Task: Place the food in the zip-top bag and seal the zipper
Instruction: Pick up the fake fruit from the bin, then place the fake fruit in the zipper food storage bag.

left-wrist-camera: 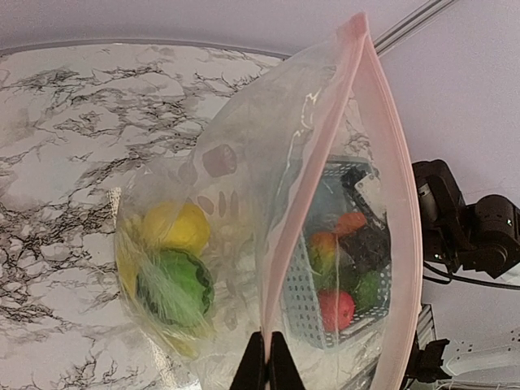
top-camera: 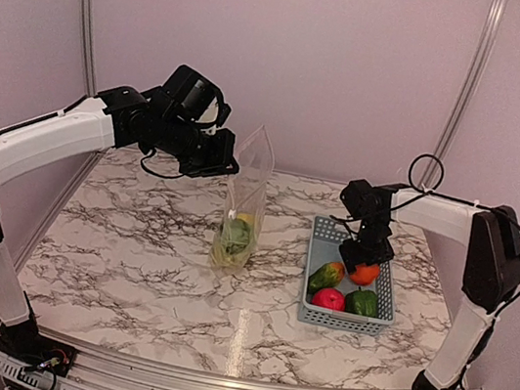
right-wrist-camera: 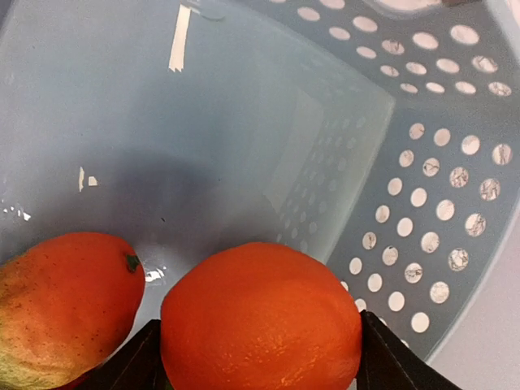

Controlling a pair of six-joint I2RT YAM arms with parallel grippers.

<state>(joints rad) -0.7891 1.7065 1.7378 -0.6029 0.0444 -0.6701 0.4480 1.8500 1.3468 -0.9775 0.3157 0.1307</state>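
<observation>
You can read no text, label, brand, number or sign here, neither on the zip-top bag (top-camera: 249,178) nor on the basket (top-camera: 344,320).

A robotics lab test cell, a marble-patterned table (top-camera: 130,264) enclosed by plain lilac walls (top-camera: 359,72) and aluminium posts (top-camera: 86,9), a left arm (top-camera: 51,137) and a right arm (top-camera: 487,261) bolted at its metal front rail (top-camera: 229,388), cables (top-camera: 429,157) left exposed.
</observation>
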